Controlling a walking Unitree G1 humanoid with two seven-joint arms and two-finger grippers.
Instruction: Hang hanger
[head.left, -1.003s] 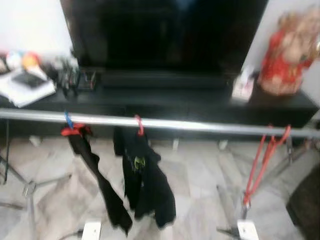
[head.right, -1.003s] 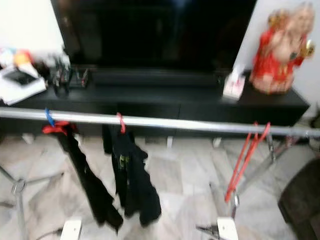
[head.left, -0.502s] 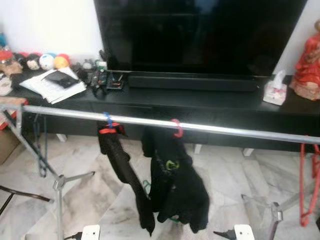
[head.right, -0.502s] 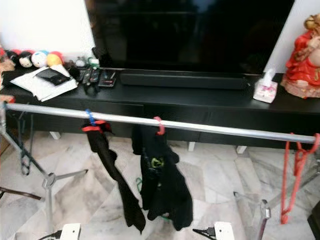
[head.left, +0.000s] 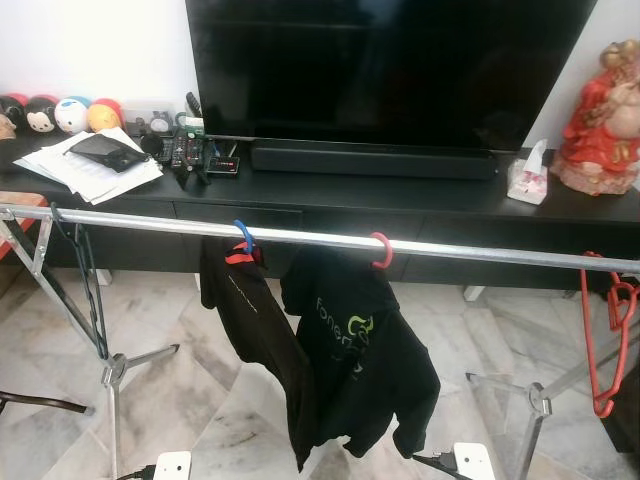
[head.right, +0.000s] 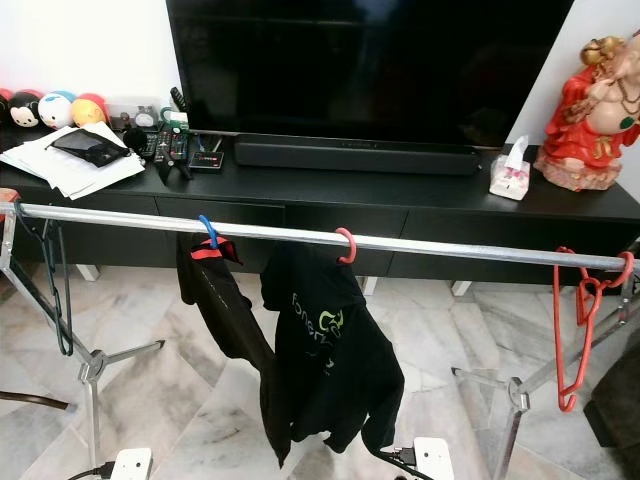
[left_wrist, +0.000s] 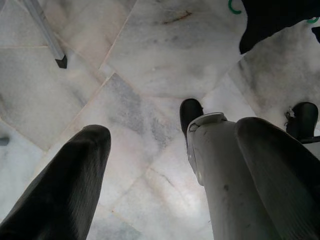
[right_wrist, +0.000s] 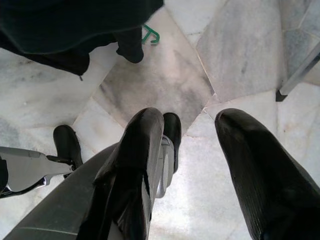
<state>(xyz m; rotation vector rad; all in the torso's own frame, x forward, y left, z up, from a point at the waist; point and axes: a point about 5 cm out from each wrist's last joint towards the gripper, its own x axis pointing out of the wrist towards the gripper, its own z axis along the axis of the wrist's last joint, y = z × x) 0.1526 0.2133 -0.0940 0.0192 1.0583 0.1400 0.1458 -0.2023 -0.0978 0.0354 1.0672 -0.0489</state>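
View steadier and sharper than a second ago; the blur is gone and the whole scene has shifted — the camera moved, not the things. The garments now sit nearer mid-frame, and the red statue (head.right: 592, 110) is back at the upper right edge.

Silver rail (head.right: 450, 246) runs across the middle of the frame, left edge to right edge. Empty red hanger (head.right: 575, 320) hooked on the rail at far right, hanging straight down, well apart from the clothes. Thin wire frame, nothing on it.

Left of centre: black shirt (head.right: 330, 350) with green print on a red hook, and just beside it a narrower black garment (head.right: 225, 310) on a blue hook, the two touching lower down.

Behind the rail — black TV (head.right: 370, 65) on a long black console (head.right: 400, 195); papers (head.right: 70, 165) and small plush toys (head.right: 50, 107) upper left.

Left gripper (left_wrist: 170, 165) hangs low over the marble floor (left_wrist: 150, 65), fingers spread, nothing between them. Right gripper (right_wrist: 187, 145) the same — fingers apart, empty.
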